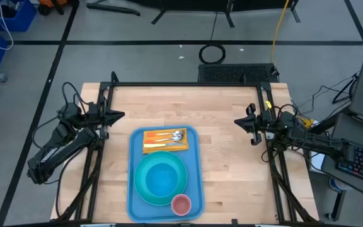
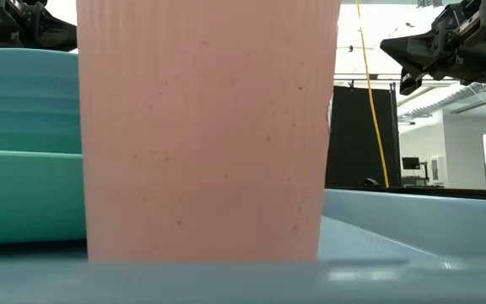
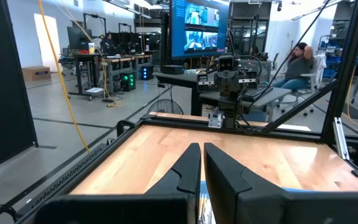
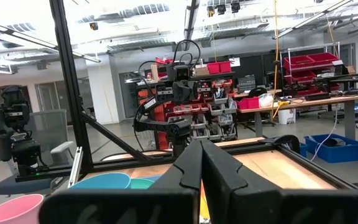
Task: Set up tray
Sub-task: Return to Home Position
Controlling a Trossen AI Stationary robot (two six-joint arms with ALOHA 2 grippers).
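Tray [image 1: 195, 165]: bench [image 1: 232, 176] centre-front; plate [image 1: 161, 178], cup [image 1: 181, 204], napkin [image 1: 147, 149] w/ cutlery [image 1: 169, 137] aboard, looks complete. L end effector [image 1: 115, 115], R end effector [image 1: 239, 122]: clenched, empty, at bench sides, prob. keeping clear.

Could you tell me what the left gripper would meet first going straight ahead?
Probably the right gripper, facing it across the table; the line seems to pass beyond the tray's far end.
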